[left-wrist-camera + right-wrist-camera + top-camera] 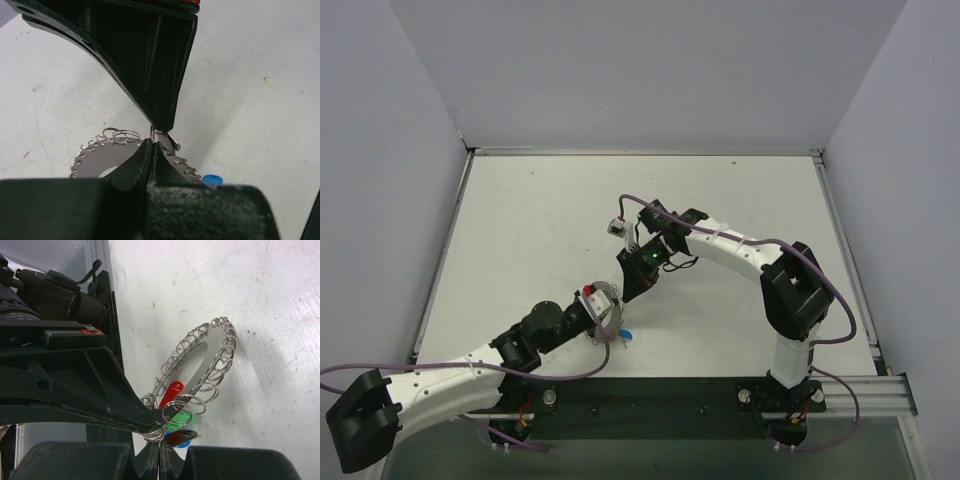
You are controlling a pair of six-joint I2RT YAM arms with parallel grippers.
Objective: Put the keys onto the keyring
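Observation:
The keyring (pixel 216 351), a silvery disc with a wide hole and small wire loops along its rim, stands tilted over the table. My left gripper (pixel 152 145) is shut on its rim and enters the right wrist view from the left (pixel 149 420). My right gripper (pixel 160 446) is shut on a small loop at the ring's lower edge, tip to tip with the left one (pixel 610 313). Red (pixel 170 393), green (pixel 184 418) and black (pixel 184 435) keys hang by the ring. A blue key head (pixel 212 178) shows under it. The keyring (pixel 603 300) sits between both grippers.
The white table (pixel 540 230) is walled on three sides. A metal rail (pixel 860 385) runs along the near edge by the right arm's base. Purple cables (pixel 650 205) loop off both arms.

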